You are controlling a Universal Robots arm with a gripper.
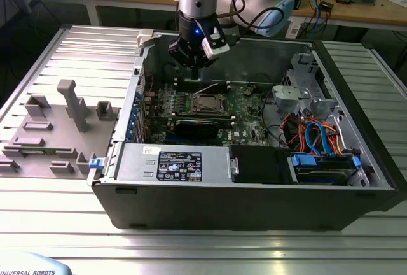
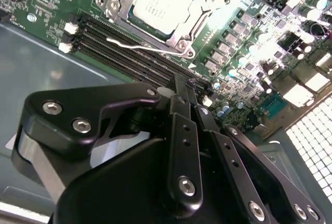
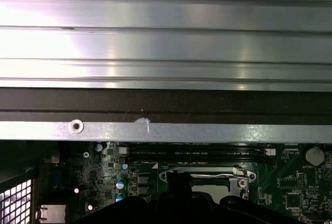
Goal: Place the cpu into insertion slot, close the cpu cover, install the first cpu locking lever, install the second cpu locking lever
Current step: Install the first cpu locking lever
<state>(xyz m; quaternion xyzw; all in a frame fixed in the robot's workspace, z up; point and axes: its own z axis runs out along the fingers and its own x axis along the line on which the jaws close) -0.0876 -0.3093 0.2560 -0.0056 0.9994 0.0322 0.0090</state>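
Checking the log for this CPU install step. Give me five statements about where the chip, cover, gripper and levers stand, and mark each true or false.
1. The cpu lies in the insertion slot. True.
2. The cpu cover stands raised upright over the chip. False: it lies flat around the chip, whose top shows through the cut-out.
3. The gripper carries the chip. False: nothing is between its fingertips, and it sits beside the socket, near the black memory slots.
4. A thin wire locking lever stands free across the memory slots, not tucked down. True.
5. The computer case stands on the floor. False: it lies open on a ribbed metal table.
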